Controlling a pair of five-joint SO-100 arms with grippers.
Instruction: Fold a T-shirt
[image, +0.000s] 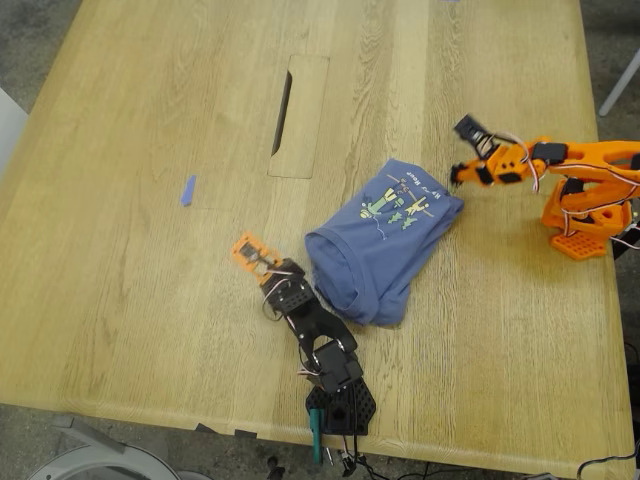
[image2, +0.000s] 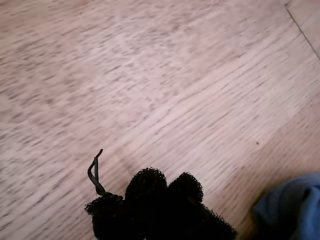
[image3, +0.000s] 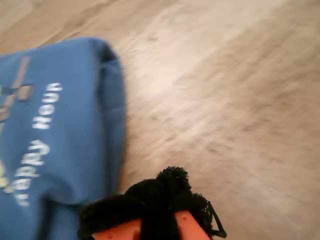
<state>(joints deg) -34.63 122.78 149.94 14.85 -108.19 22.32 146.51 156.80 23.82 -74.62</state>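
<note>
The blue-purple T-shirt (image: 385, 245) lies bunched in a rough heap near the table's middle, its green-and-yellow print and white text facing up. My first gripper (image: 258, 255), on the black arm, rests on bare wood just to the exterior view's left of the shirt. Its foam pads (image2: 145, 187) are together and hold nothing, and a corner of the shirt (image2: 295, 205) shows beside them. My second gripper (image: 462, 150), on the orange arm, hovers closed and empty at the shirt's upper edge by the text. The shirt (image3: 55, 130) also fills one side of the second wrist view.
A tiny blue scrap (image: 188, 190) lies on the wooden table (image: 120, 300) at the exterior view's left. A rectangular panel with a dark slot (image: 283, 112) sits in the tabletop behind the shirt. The orange arm's base (image: 585, 225) stands at the right edge, the black arm's base (image: 340, 405) at the front edge.
</note>
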